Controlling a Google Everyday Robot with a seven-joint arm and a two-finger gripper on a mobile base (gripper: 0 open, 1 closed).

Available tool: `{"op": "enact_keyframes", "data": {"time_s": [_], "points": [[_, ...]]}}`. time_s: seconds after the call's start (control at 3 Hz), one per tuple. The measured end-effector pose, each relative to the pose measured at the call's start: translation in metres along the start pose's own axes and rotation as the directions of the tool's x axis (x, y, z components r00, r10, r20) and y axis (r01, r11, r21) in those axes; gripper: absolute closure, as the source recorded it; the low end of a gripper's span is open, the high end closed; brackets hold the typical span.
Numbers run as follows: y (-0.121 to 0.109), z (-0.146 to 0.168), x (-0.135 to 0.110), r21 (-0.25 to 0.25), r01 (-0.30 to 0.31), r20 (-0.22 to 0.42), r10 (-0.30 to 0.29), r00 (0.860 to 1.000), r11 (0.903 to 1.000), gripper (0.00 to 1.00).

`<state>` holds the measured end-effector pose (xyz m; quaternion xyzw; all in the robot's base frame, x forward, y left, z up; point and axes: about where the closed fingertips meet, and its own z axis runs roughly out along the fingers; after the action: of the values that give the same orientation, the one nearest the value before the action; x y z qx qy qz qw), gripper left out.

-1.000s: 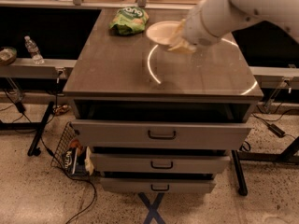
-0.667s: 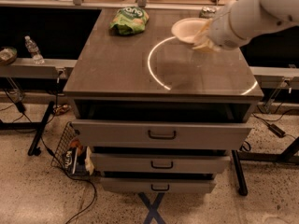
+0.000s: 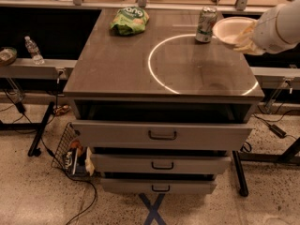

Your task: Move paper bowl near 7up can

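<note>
The white paper bowl (image 3: 230, 29) is held tilted in the air over the cabinet top's far right corner, just right of the 7up can (image 3: 206, 24). The silver-and-green can stands upright on the top near the back edge. My gripper (image 3: 247, 40) comes in from the right on a white arm and is shut on the bowl's right rim. Bowl and can are close but apart.
A green snack bag (image 3: 130, 20) lies at the back left of the dark cabinet top (image 3: 140, 74). The top drawer (image 3: 161, 134) stands pulled out. A water bottle (image 3: 33, 50) and a small dark bowl (image 3: 6, 55) sit on the left shelf.
The gripper carried the bowl to the right across the back of the top, uncovering the can; the bowl now hangs right of it.
</note>
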<state>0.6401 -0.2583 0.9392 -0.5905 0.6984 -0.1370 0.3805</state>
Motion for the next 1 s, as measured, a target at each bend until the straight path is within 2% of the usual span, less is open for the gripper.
{"op": "enact_keyframes", "data": {"time_s": [0.67,1.0], "points": [[-0.007,0.003,0.016,0.007,-0.012,-0.01,0.012,1.0,0.9999,1.0],[-0.023,0.018,0.04,0.014,0.002,-0.036,-0.001,0.999,0.9999,1.0]]}}
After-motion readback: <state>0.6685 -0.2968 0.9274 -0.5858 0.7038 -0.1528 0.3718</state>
